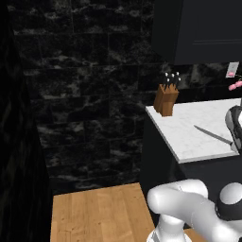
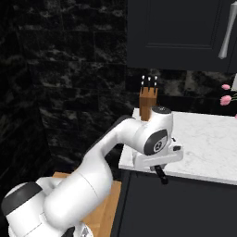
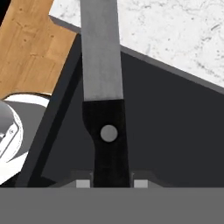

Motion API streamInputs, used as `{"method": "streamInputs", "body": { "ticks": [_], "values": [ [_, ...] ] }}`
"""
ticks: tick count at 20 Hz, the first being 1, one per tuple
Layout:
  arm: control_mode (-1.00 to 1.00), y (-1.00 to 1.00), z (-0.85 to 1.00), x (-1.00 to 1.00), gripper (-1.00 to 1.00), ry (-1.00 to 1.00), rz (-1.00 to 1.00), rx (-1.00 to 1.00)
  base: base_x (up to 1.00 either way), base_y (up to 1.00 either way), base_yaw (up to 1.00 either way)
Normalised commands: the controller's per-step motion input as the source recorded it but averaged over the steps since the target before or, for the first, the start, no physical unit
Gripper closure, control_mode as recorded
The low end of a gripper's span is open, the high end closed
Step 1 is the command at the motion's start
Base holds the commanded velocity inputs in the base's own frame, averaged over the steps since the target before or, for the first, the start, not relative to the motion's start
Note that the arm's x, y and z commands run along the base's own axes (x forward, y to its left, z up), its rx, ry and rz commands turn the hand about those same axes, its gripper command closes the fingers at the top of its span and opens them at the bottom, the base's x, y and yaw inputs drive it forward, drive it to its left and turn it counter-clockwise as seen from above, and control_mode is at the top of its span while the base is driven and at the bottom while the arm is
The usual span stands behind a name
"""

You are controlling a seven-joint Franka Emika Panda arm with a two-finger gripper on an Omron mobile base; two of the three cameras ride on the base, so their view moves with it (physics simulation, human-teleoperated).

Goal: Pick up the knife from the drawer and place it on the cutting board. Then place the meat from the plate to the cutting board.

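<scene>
My gripper point(image 3: 108, 183) is shut on the black handle of the knife point(image 3: 101, 57), whose long silver blade runs up the hand view. In the left base view the knife point(image 1: 212, 134) hangs over the white marble counter point(image 1: 184, 142) near its front edge, with the gripper point(image 1: 236, 146) at the frame's right edge. From the right base view the gripper point(image 2: 159, 170) sits at the counter's front left corner, the knife's handle point(image 2: 161, 176) poking down from it. Beneath the knife lies the dark inside of the drawer point(image 3: 175, 131). The cutting board, meat and plate are out of view.
A brown wooden knife block point(image 1: 166, 100) with small handles stands at the counter's back left corner point(image 2: 148, 102). Black upper cabinets point(image 2: 180, 32) hang above. Pink flowers point(image 2: 226, 98) sit at the far right. Wooden floor point(image 1: 94, 212) lies left of the cabinet.
</scene>
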Motion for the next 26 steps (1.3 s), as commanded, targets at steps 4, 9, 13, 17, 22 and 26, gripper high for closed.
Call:
{"method": "streamInputs", "body": {
  "ticks": [4, 9, 13, 17, 22, 26],
  "values": [
    [-1.0, 0.65, 0.14, 0.94, 1.0, 0.0, -0.18, 0.11, 0.0, 0.0, 0.0],
    [-1.0, 0.62, 0.44, 0.35, 1.0, 0.01, -0.28, 0.17, 0.0, 0.0, 0.0],
    [-1.0, 0.68, 0.15, 0.03, 1.0, 0.0, -0.29, 0.11, 0.0, 0.0, 0.0],
    [-1.0, 0.63, 0.02, -0.14, 1.0, -0.1, -0.17, 0.0, 0.0, 0.0, 0.0],
    [-1.0, 0.42, 0.14, -0.22, 1.0, -0.05, 0.05, 0.0, 0.0, 0.0, 0.0],
    [-1.0, 0.6, 0.03, -0.06, 1.0, 0.0, 0.03, 0.0, 0.0, 0.0, 0.0]
  ]
}}
